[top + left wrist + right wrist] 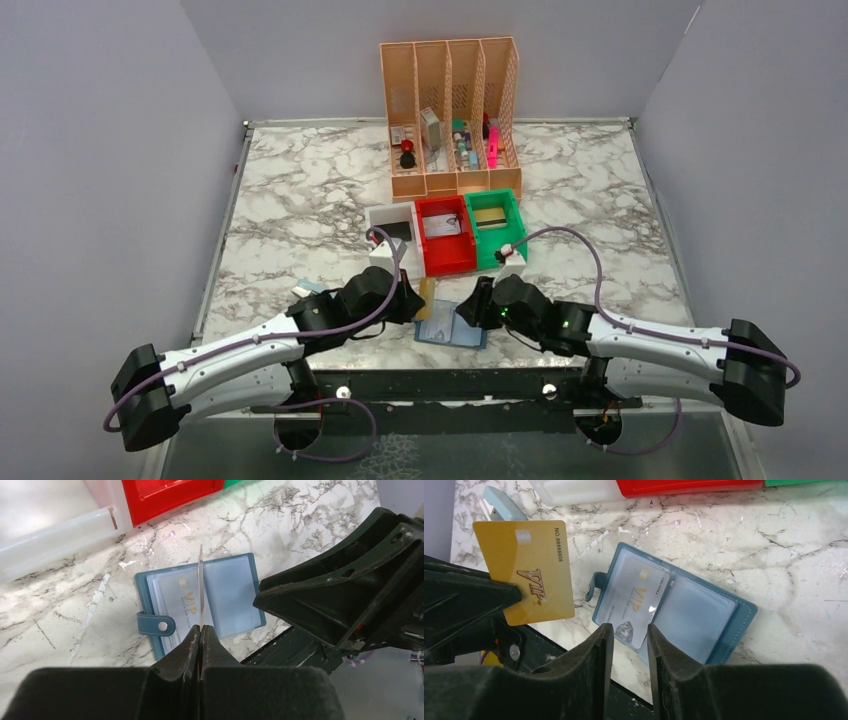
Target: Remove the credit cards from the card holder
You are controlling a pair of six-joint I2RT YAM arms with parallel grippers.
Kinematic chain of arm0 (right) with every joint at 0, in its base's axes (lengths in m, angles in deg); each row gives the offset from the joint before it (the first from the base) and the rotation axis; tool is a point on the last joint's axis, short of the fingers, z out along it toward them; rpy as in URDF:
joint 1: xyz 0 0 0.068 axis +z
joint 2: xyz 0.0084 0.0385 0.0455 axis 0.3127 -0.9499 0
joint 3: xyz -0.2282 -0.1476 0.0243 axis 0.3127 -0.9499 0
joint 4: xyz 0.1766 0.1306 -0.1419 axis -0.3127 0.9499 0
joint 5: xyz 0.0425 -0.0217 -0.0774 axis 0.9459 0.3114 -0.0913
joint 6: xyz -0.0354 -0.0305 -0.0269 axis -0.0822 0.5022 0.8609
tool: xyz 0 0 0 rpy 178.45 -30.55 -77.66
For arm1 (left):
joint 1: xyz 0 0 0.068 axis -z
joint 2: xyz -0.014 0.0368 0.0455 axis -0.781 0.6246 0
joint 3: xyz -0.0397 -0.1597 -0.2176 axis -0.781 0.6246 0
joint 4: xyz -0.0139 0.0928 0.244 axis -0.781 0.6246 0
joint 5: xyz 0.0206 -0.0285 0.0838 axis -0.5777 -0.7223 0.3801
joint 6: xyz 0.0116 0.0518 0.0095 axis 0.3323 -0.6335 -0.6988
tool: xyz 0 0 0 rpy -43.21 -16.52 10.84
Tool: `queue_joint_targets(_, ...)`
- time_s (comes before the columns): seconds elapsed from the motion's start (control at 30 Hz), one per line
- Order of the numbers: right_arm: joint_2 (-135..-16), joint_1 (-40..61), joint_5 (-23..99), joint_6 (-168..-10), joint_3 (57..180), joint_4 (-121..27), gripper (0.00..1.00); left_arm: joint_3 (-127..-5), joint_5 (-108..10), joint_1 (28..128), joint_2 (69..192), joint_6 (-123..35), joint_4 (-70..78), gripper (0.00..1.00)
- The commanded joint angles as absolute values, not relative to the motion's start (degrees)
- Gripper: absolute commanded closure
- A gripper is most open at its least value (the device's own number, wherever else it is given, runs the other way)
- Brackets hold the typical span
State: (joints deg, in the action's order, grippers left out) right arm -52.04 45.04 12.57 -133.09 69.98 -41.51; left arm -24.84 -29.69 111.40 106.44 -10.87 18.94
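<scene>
Right wrist view: left claw (200, 630) pinched the gold card (531, 570) beside the open card holder (704, 625), flat on the marble surface (774, 545), silvery card (641, 602) inside; right claw (630, 630) hovered above, fingers parted.

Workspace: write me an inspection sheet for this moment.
Surface: marble table; no spills seen.
Job's things: card holder lies open and flat; gold card is out, held off the table; silver card sits in the holder.
Clutter: white bin, red bin, green bin, peach organizer behind them; pale-blue item at left.
Grippers: left gripper shut on the gold card; right gripper slightly open, empty, above the holder.
Cables: purple cables loop off both wrists near the bins.
Surroundings: grey walls; nothing else seen.
</scene>
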Motion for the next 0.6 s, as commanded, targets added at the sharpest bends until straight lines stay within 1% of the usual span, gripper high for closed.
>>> queue_joint_targets(0.0,-53.9,44.8,13.9,-131.4,70.8,-44.2,0.61,-27.6,-27.8,110.9,105.5,-14.1,21.4,1.00)
queue_joint_targets(0.1,-55.1,44.9,12.8,-132.4,70.9,-45.1,0.54,-28.4,-28.7,110.3,105.4,-16.4,22.0,1.00)
queue_joint_targets(0.17,-55.5,44.9,9.5,-136.1,71.4,-42.6,0.53,-28.7,-30.6,108.7,105.2,-18.5,21.9,1.00)
queue_joint_targets(0.33,-53.4,44.6,8.3,-134.9,69.4,-46.2,0.46,-28.9,-43.3,98.8,106.3,-22.0,19.2,1.00)
queue_joint_targets(0.4,-52.1,43.1,12.6,-133.3,68.1,-48.7,0.45,-28.7,-46.6,96.1,106.7,-22.0,17.9,1.00)
queue_joint_targets(0.57,-50.8,33.1,34.9,-130.6,63.2,-61.1,0.45,-23.4,-55.1,93.7,104.3,-17.5,7.3,1.00)
